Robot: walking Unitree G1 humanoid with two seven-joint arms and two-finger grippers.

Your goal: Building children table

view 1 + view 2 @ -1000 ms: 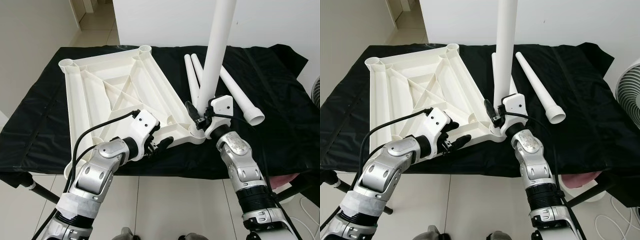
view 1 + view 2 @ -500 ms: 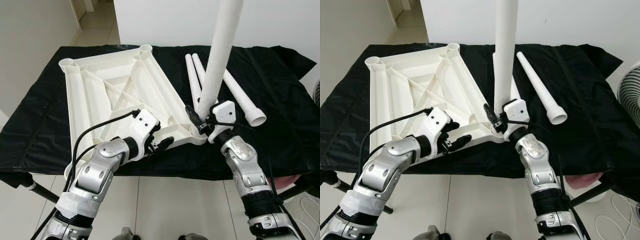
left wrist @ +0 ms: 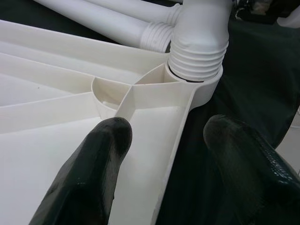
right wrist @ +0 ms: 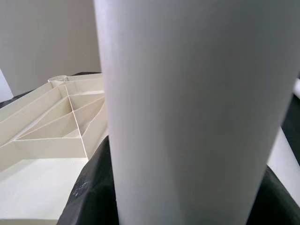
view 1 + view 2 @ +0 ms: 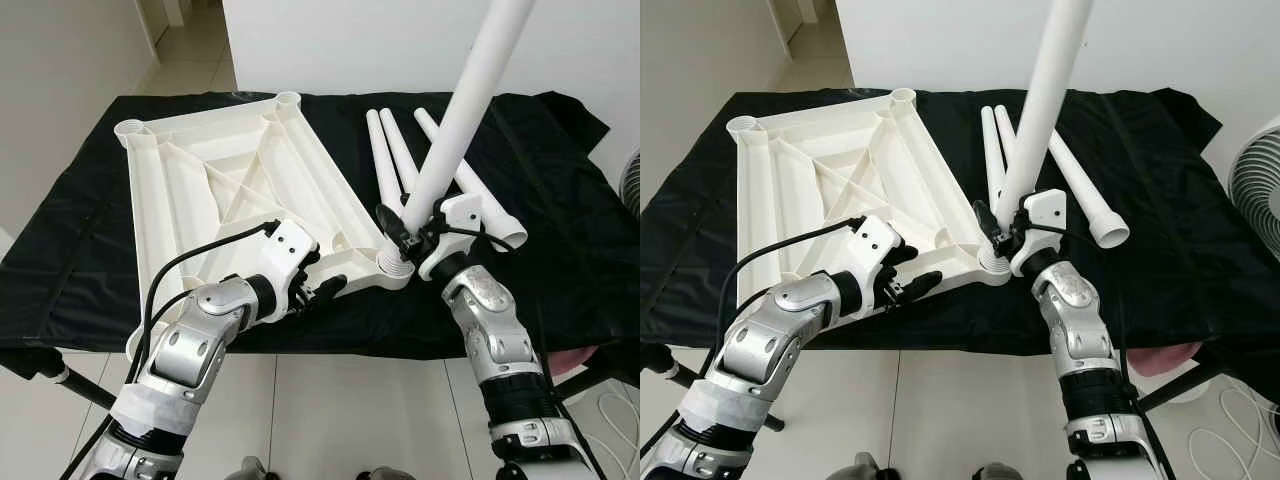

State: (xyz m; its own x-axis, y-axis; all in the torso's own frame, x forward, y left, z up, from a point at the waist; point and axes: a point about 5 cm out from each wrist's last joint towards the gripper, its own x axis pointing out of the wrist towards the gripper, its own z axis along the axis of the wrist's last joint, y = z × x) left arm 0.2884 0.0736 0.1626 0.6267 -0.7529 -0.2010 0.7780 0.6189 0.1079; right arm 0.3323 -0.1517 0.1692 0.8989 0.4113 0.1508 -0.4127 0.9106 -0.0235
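left eye view, nearest first: the left gripper [image 5: 318, 287] sits at the near edge of the black-covered table [image 5: 70, 250], its two black fingers spread apart and astride the near rim of the white tabletop [image 5: 230, 190], which lies upside down with its ribbed underside up. in the left wrist view one finger [image 3: 89, 173] rests over the inner face of that rim and the other is outside it above the black cloth, the rim passing between them; whether they press on the plastic i cannot tell.

just to the right, the right gripper [image 5: 409, 240] is at the tabletop's near right corner. its fingers are closed around the lower part of a long white table leg [image 5: 462, 110], which stands in the corner socket [image 5: 395, 265] and leans up and away to the right, running out of the top of the picture. in the left wrist view the leg's ribbed end [image 3: 197, 56] is seated in the round socket. in the right wrist view the leg [image 4: 197, 108] runs close past the camera, black finger pads showing at either side of it.

beyond the gripper, three loose legs [image 5: 385, 165] lie on the cloth beside the tabletop's right edge, fanning toward the far edge; the rightmost has its open wide end [image 5: 512, 232] pointing to the near right.

at the tabletop's far corners two empty sockets [image 5: 288, 100] stand open.
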